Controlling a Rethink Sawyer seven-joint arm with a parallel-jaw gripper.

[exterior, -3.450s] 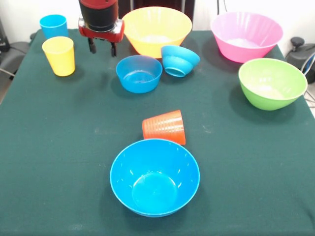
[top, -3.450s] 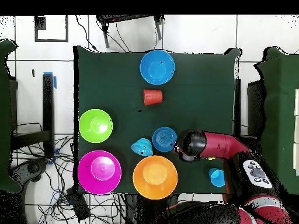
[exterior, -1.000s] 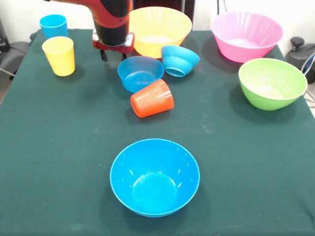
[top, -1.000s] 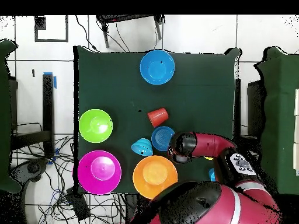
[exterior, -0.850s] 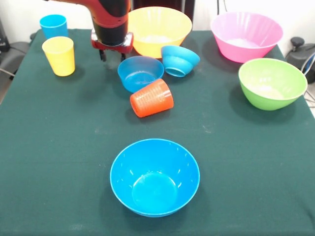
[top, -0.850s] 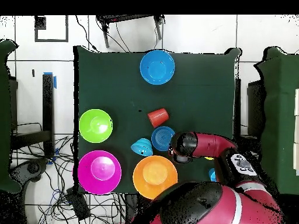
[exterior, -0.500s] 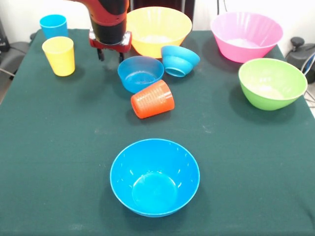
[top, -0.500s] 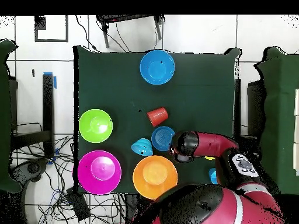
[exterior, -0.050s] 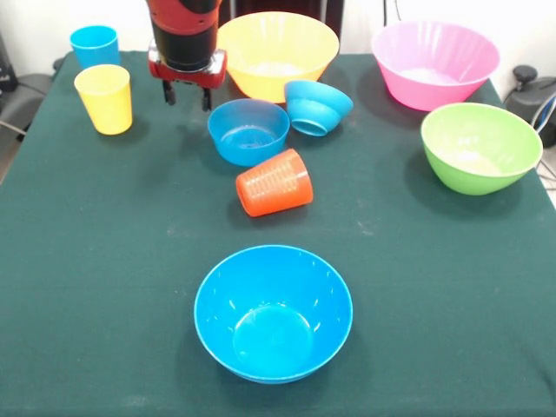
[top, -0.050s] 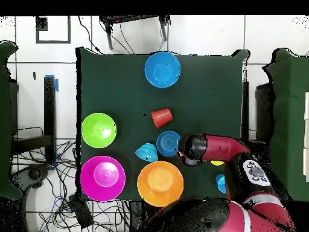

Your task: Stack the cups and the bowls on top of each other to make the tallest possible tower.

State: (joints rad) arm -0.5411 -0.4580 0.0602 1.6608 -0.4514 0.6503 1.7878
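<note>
Ribbed orange-red plastic cup (exterior, -0.050s: 274, 182) is being left on its side, now rolling just clear of small blue bowl (exterior, -0.050s: 248, 130) at six o'clock. Gripper (exterior, -0.050s: 186, 94) is being withdrawn, jaws apart, empty. No tower begun.

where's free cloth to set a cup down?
Open: between orange cup and big blue bowl; both sides of that bowl; below green bowl. Crowded: far strip, end effector by small blue bowls and yellow bowl.

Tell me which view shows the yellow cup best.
The front view: the yellow cup stands upright in full, beside the sky blue cup. In the overhead view the arm hides nearly all of it.
</note>
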